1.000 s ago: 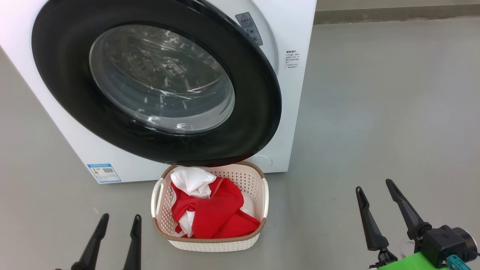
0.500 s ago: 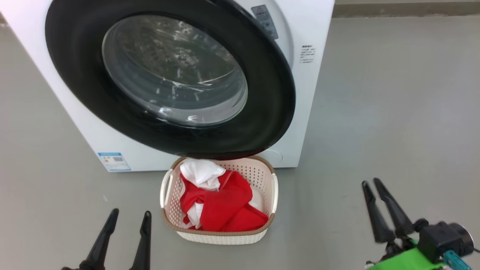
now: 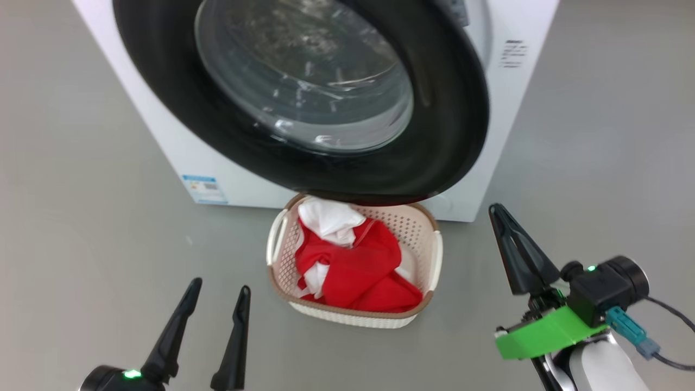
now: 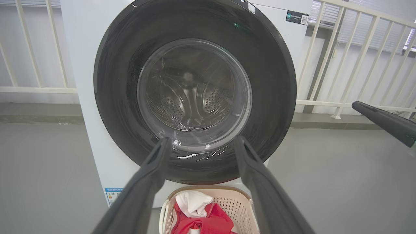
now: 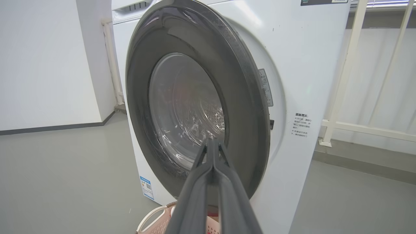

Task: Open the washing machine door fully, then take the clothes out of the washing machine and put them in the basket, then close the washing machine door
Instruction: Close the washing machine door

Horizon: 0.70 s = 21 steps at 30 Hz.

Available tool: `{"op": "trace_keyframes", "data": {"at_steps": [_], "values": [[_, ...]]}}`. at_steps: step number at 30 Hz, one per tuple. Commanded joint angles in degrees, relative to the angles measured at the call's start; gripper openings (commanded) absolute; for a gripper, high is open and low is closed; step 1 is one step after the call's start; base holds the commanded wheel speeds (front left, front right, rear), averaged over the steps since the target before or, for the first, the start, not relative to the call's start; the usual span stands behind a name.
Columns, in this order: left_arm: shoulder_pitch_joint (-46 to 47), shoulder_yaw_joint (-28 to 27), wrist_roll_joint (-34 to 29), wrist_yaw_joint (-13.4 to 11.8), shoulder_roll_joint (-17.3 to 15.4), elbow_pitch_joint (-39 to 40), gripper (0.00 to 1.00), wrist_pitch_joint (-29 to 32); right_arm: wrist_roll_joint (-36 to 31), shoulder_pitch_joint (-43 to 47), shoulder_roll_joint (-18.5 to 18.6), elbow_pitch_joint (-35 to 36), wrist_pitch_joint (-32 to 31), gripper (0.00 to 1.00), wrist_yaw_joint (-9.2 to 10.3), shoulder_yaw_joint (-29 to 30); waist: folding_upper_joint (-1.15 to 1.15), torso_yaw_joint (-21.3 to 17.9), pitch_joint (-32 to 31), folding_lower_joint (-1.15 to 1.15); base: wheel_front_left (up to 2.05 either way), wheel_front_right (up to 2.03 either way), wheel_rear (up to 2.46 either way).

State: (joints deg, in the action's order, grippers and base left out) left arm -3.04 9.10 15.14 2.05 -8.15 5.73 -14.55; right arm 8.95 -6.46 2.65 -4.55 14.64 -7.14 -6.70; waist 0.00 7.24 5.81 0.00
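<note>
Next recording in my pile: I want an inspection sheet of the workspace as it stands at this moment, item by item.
Surface: smooth grey floor.
Job's things: white washing machine, its door partly open; basket on the floor below the door, holding the red and white clothes.
Clutter: nothing seen.
Hands: left hand open, empty; right hand shut, empty; both touch nothing.
Cables: dark cable trailing off the right wrist.
Surroundings: white railing behind the machine, white wall to one side.
</note>
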Motion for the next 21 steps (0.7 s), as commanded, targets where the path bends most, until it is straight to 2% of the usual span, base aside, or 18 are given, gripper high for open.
{"op": "trace_keyframes", "data": {"at_steps": [1, 10, 21], "values": [[2.8, -1.4, -0.4, 0.1, 0.0, 2.1, 1.00, -0.4, -0.5, -3.4, 0.2, 0.7, 0.4, 0.00, -0.35, -2.0, 0.00, 2.9, 2.4, 0.00, 0.00, 0.00, 0.00], [4.8, 0.3, -0.5, 0.6, 1.4, 1.2, 1.00, -0.4, -1.7, -11.7, 0.2, -3.8, 0.4, 0.00, -0.35, -2.9, 0.00, 6.9, 5.0, 0.00, 0.00, 0.00, 0.00], [6.8, 1.5, -0.5, 1.5, 3.0, 0.2, 1.00, -0.4, -4.0, -20.9, 0.2, -10.0, 0.4, 0.00, -0.35, 0.1, 0.00, 10.0, 8.4, 0.00, 0.00, 0.00, 0.00]]}}
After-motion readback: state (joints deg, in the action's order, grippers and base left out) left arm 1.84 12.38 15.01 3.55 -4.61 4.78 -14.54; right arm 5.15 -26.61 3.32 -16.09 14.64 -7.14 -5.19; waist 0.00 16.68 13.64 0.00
